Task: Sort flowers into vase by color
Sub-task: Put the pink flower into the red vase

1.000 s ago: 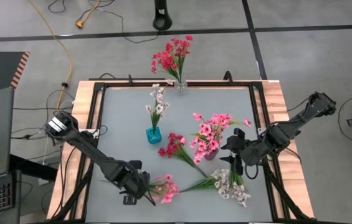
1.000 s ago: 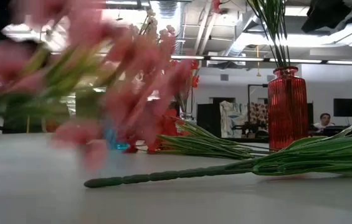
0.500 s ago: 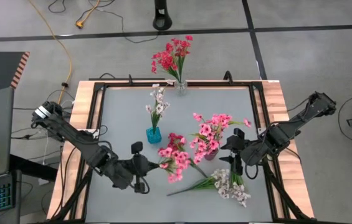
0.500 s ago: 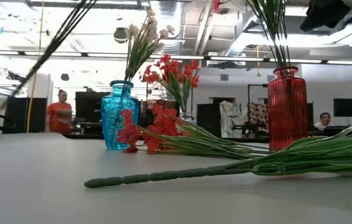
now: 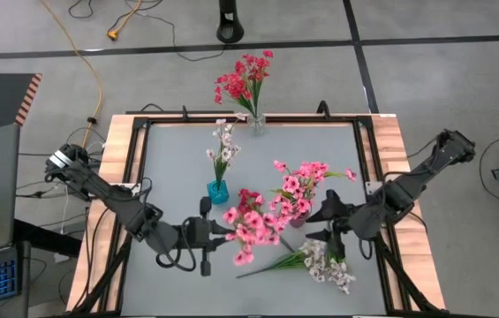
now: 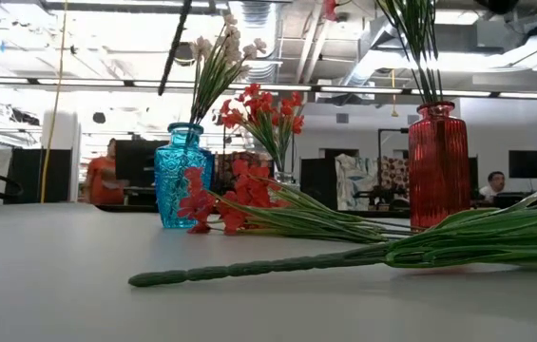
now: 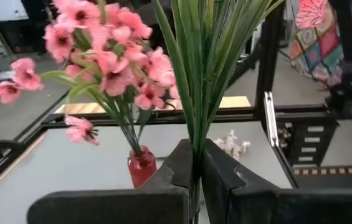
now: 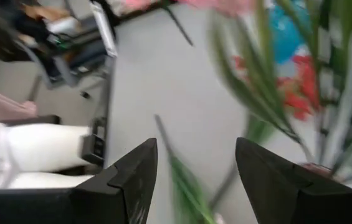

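My left gripper is shut on a pink flower sprig, held above the table's near middle, left of the red vase that holds pink flowers. My right gripper hangs open just right of that vase, above the white sprig. The white sprig lies flat on the table, and its stem points toward the near left. A red sprig lies flat between the vases. The blue vase holds white flowers. A clear vase at the far edge holds red ones. My left gripper pinches the pink sprig's bundle of green stem and leaves between its two fingers. The fingers come level from the table's left and point toward the red vase. The leaves rise out past the fingertips. The sprig is lifted clear of the table.
A black frame rail runs around the grey table top. Bare table shows at the near left and the far right. In the low view, people show in the room behind the table.
My left gripper has lifted the pink sprig off the table by the near edge and carried it up, toward the far edge and right, toward the red vase. The blossoms now hang over the lying red sprig. My right gripper has shifted slightly left.
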`<state>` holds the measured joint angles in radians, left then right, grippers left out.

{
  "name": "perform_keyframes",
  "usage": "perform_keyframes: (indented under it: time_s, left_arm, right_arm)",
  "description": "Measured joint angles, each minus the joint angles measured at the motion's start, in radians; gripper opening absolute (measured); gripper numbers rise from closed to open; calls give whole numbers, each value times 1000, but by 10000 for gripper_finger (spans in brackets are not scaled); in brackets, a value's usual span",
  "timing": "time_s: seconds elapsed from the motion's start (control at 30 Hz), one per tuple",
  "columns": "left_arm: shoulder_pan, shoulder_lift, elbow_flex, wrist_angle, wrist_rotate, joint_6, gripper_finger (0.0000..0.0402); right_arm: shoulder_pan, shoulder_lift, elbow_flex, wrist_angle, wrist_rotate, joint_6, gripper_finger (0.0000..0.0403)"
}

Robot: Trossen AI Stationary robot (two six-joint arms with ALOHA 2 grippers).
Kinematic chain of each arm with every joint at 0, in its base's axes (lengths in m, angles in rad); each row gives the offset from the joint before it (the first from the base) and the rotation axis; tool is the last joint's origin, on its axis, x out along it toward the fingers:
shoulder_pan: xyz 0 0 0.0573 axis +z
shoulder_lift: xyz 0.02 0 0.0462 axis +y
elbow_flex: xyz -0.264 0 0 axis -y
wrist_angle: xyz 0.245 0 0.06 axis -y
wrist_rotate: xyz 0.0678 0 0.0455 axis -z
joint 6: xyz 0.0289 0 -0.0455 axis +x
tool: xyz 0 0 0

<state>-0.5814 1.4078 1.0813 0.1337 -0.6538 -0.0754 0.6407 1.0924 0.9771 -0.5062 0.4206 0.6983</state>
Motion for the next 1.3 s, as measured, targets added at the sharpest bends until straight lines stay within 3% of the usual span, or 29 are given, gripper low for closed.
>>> perform_keyframes:
  time_s: [0.3, 0.73, 1.0, 1.3]
  left_arm:
    - [47, 1, 0, 11, 57, -92, 0]
    - [41, 1, 0, 181, 105, -34, 0]
    - [41, 1, 0, 224, 126, -41, 0]
    - [47, 1, 0, 235, 125, -41, 0]
  right_arm:
    - [72, 23, 0, 255, 83, -177, 244]
    - [63, 154, 0, 688, 86, -472, 244]
    - [43, 239, 0, 938, 162, -649, 244]
    - [-18, 304, 1, 1079, 161, -682, 244]
